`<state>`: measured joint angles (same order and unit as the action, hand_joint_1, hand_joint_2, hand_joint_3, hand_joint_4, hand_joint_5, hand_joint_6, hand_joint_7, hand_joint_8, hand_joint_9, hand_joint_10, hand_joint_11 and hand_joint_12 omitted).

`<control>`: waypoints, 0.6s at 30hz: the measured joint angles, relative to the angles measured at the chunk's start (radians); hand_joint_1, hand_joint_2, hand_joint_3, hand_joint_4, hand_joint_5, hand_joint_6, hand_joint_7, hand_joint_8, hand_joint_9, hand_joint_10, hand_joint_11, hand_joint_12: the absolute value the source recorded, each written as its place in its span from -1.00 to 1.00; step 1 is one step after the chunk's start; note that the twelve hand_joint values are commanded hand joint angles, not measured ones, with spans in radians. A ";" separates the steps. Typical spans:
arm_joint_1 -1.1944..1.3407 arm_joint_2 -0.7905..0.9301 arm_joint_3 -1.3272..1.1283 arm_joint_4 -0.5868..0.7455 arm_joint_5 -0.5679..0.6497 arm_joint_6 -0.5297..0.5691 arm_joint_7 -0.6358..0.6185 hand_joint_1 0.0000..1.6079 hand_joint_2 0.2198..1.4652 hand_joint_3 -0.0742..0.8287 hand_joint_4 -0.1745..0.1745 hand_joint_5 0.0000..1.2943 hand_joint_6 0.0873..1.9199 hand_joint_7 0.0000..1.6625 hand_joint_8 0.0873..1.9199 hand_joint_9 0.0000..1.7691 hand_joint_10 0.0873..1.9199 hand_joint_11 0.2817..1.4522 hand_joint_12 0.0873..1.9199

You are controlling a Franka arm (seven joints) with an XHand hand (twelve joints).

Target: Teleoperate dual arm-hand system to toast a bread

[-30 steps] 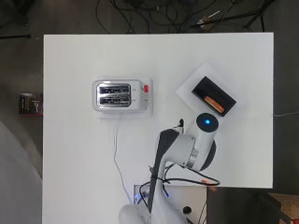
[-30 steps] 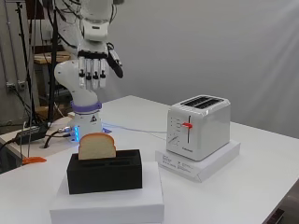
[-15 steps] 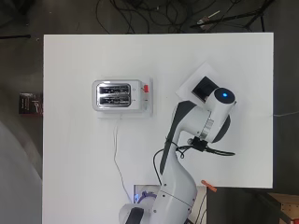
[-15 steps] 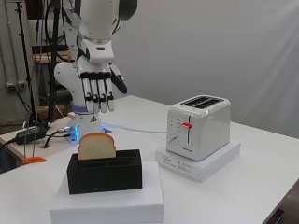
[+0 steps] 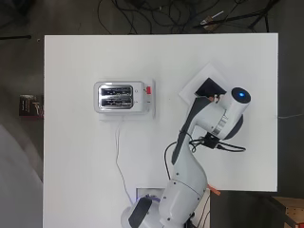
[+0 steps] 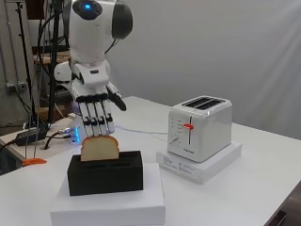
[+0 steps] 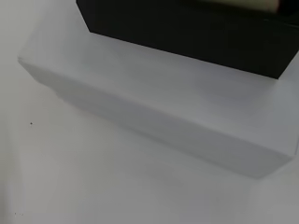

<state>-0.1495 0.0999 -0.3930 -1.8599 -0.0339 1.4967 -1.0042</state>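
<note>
A slice of bread (image 6: pixel 99 148) stands upright in a black holder (image 6: pixel 105 173) on a white box (image 6: pixel 109 203) at the near left of the side view. My hand (image 6: pixel 96 109) hangs open just above the slice, fingers straight and pointing down, fingertips (image 6: pixel 98 131) close over its top crust. Overhead, the arm covers most of the holder (image 5: pixel 210 88); the slice and hand are hidden there. The wrist view shows the holder (image 7: pixel 187 28) and box (image 7: pixel 154 112) up close. The white toaster (image 6: pixel 201 127), (image 5: pixel 119 97) has two empty slots and a red lever (image 6: pixel 189 125).
The toaster stands on a flat white base (image 6: pixel 200 162), its cable (image 5: pixel 118 156) running toward the arm's base. A small orange object (image 6: pixel 34 161) lies at the table's left edge. Bare tabletop (image 5: pixel 85 180) lies between the two boxes and around them.
The arm has swung over to the bread holder and come down. The hand has dropped from well above the table to just over the slice.
</note>
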 joint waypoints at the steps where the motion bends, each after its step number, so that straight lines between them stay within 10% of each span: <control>1: 0.000 -0.005 0.003 0.001 0.001 0.005 -0.005 -0.81 0.47 -0.81 -0.28 -0.42 -1.00 -0.37 -1.00 -0.30 -1.00 -0.72 -1.00; 18: -0.035 0.175 0.037 0.187 -0.019 -0.040 -0.092 -0.68 0.32 -0.87 -0.26 -0.47 -1.00 -0.40 -1.00 -0.34 -1.00 -0.74 -1.00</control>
<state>-0.1843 0.2746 -0.3556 -1.6729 -0.0531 1.4565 -1.0959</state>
